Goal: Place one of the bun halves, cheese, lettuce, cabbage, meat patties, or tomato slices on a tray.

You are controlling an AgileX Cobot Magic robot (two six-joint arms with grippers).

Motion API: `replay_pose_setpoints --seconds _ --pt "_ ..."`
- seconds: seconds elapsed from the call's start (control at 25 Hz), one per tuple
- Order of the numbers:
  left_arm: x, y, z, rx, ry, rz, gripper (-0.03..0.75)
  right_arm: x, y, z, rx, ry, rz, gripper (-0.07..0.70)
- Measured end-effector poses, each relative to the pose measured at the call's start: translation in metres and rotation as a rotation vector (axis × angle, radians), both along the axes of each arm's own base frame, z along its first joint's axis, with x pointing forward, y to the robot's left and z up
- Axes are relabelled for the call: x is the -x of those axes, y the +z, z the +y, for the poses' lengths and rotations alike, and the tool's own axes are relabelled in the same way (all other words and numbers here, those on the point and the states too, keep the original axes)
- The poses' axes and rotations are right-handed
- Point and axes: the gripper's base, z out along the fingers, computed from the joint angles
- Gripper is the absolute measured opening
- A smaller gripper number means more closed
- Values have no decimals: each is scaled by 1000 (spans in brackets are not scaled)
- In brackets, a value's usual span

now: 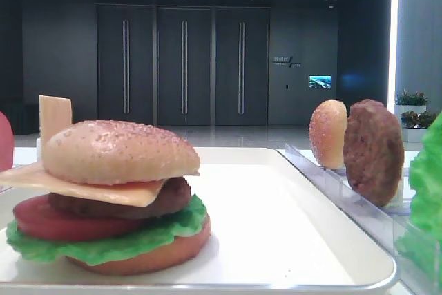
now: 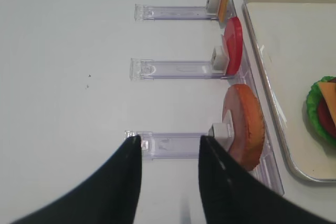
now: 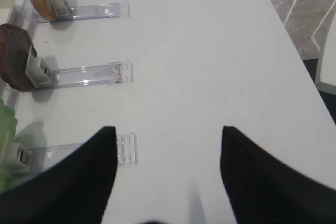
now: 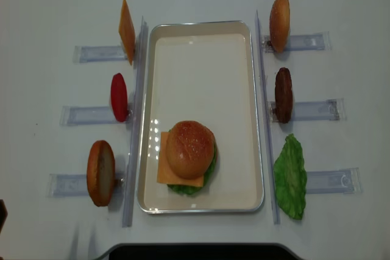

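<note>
On the white tray [image 4: 201,59] stands a stacked burger. Its seeded bun top [image 4: 190,148] caps cheese [image 1: 103,190], a meat patty [image 1: 166,202], a tomato slice [image 1: 48,220] and lettuce [image 1: 131,236]. On the left rack stand a cheese slice [image 4: 127,30], a tomato slice [image 4: 119,97] and an orange bun base [image 4: 100,172]. On the right are a small bun [image 4: 280,22], a patty [image 4: 283,94] and a lettuce leaf [image 4: 290,176]. My left gripper [image 2: 169,140] is open and empty beside the orange bun base [image 2: 245,127]. My right gripper [image 3: 168,135] is open and empty over bare table, right of the lettuce [image 3: 6,129].
Clear acrylic holder strips [image 4: 314,42] stick out from both sides of the tray, with long clear rails [image 4: 263,114] along its edges. The right table edge [image 3: 294,40] runs diagonally, with floor beyond. Neither arm shows in the overhead view.
</note>
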Motion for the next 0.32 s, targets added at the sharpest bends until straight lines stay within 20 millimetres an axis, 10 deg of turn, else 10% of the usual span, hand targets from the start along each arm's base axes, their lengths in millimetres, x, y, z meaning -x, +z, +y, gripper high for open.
replay_pose_setpoints --seconds 0.32 --pt "0 0 0 0 0 0 282 0 0 0 0 0 0 412"
